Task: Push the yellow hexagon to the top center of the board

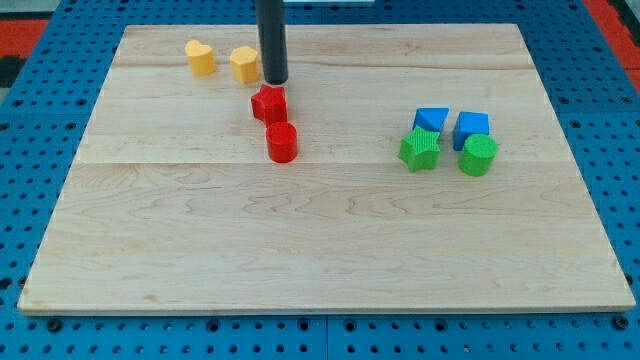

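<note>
The rod comes straight down from the view's top, and its tip (274,80) rests on the wooden board (320,240) in the upper left-centre. It carries nothing; it is a plain dark stick with nothing to open or close, so pushing is all it can do. The tip stands just to the view's right of the yellow hexagon (243,63), touching it or very nearly so; from here I cannot tell which. Just below the tip lies a red star-shaped block (269,103), and below that a red cylinder-like block (282,142). Further to the view's left of the hexagon sits a second yellow block, heart-shaped (201,58), apart from it.

Well away on the view's right is a cluster of four: a blue triangular block (431,119), a blue cube (471,127), a green star (420,150) and a green rounded block (479,155). They play no part here.

The hexagon already lies near the top edge but left of the middle. To my eye the step in hand is getting into position, since the tip is on the wrong side for a push toward the centre. The next move calls for rounding the hexagon to its left side, between the two yellow blocks, without nudging either, then sliding it rightward along the top edge.
</note>
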